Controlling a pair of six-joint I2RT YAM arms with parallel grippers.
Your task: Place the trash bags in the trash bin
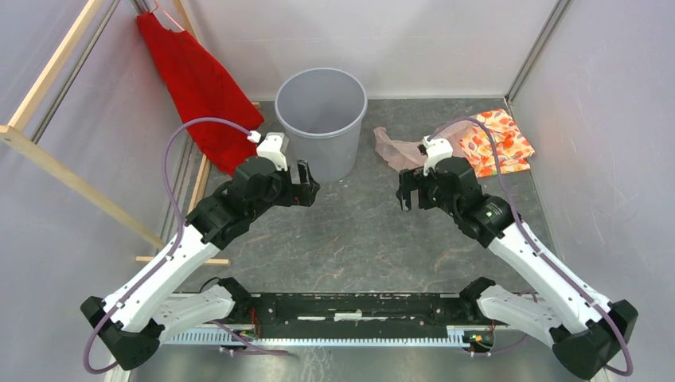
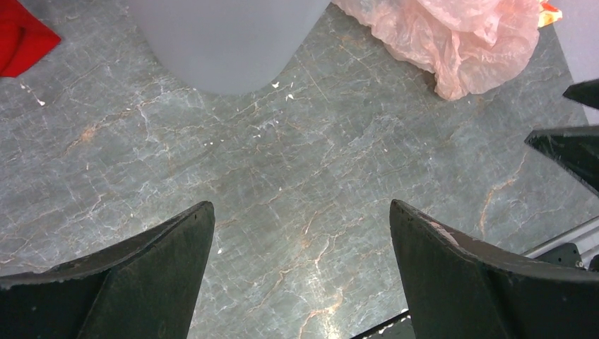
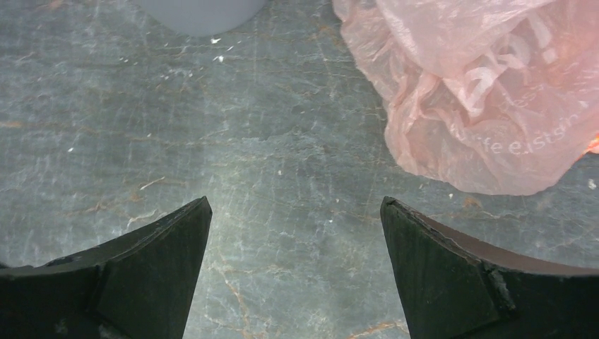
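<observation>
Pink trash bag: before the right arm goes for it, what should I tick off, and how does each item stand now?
1. Right hand open and empty: ok, jaws apart over the table.
2. Left hand open and empty: ok.
3. Trash bag lying loose on the table, nothing gripping it: ok, ahead and right of the right hand.
4. Trash bin upright, mouth unblocked: ok.
5. Bag clear of the orange floral cloth: cannot tell, the right arm hides where they would meet.
</observation>
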